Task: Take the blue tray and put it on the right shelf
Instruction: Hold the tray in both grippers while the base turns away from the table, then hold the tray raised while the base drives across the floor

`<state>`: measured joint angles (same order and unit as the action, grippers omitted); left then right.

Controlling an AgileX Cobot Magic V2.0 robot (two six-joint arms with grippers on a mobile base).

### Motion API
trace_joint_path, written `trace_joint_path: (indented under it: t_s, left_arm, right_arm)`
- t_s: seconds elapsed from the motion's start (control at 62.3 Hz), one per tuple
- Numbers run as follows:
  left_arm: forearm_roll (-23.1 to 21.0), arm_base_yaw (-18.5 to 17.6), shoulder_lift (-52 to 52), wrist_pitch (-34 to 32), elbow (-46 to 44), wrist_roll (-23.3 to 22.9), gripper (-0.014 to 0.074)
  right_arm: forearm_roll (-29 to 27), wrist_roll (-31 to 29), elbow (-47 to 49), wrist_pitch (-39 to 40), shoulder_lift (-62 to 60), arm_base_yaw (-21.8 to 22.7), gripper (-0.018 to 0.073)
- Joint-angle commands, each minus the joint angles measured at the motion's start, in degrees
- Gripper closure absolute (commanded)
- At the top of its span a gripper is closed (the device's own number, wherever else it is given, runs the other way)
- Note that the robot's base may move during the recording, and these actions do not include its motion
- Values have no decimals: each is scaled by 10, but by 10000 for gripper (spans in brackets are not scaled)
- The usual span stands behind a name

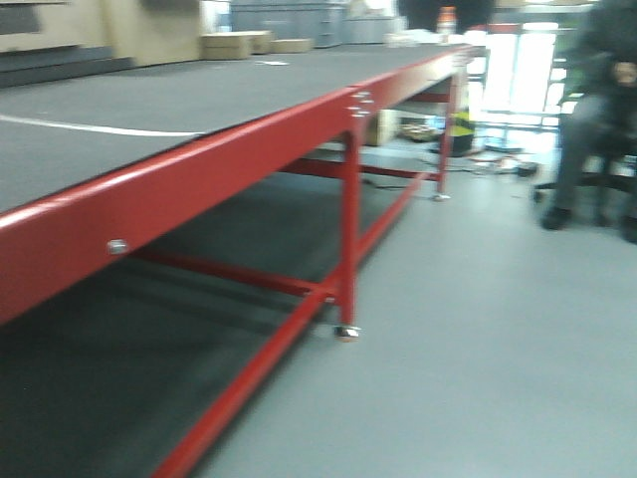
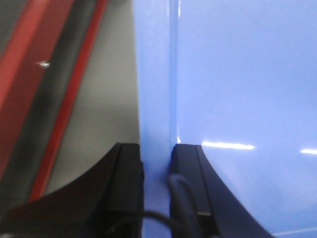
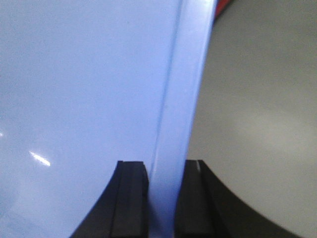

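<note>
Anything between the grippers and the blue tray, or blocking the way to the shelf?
Nothing: left gripper and right gripper both clamp the blue tray rim. No shelf in view; path unknown.

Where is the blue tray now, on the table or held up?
Held up. The left gripper and right gripper each pinch the blue tray by its rim, with floor showing beside it.

The front view is blurred throughout. The boxes [image 1: 239, 44] at the far end of the bench [image 1: 199, 189] are still recognizable, and the seated person [image 1: 597, 110] loses head and one side to the frame. In both wrist views the blue tray [image 2: 237, 99] runs off top, bottom and one side. Its pinched rim hides the inner faces of the left tool [image 2: 157, 171] and right tool [image 3: 166, 176].
</note>
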<state>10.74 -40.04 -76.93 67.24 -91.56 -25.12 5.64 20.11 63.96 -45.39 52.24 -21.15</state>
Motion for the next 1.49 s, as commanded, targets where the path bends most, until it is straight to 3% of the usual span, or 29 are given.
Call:
trace_joint_path:
  t_s: [0.0,1.477]
  left_arm:
    - [31,-3,20,-16,-17,16,645]
    - [31,-3,20,-34,-17,16,645]
  right_arm:
    - [27,-16,20,49,-8,0,501]
    - [27,-16,20,49,-8,0,501]
